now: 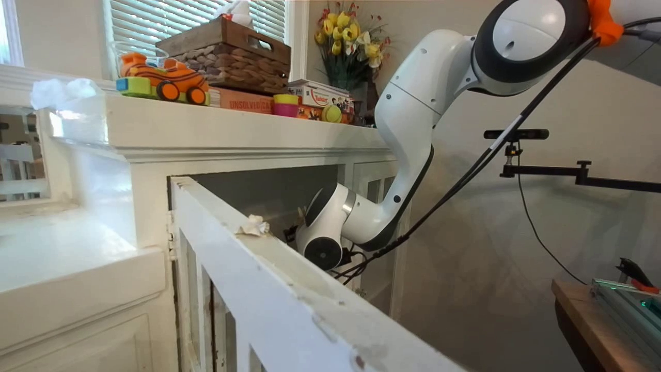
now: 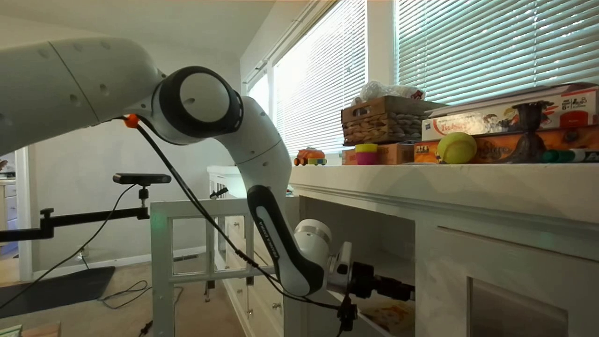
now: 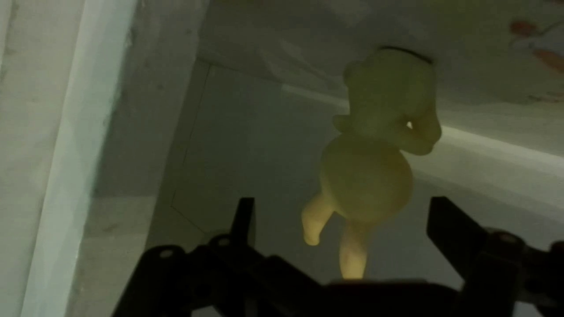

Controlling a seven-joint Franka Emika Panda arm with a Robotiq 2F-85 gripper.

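Wrist view: yellowish figure [image 3: 368, 176] in the cabinet [image 2: 430, 281], its legs framed between the fingers [image 3: 242, 220], which stood wide apart, gripping nothing. Gloom made depth, hence any contact, uncertain. A clean grip called, I judged, for centring on the round belly, sparing thin limbs, and keeping off the pale frame [image 3: 83, 132] at left. In an exterior view, the arm [image 1: 413, 103] sloped down behind the door [image 1: 222, 253], fingers not made out. In an exterior view, the cabinet's front cut off the fingertips and hid the figure.
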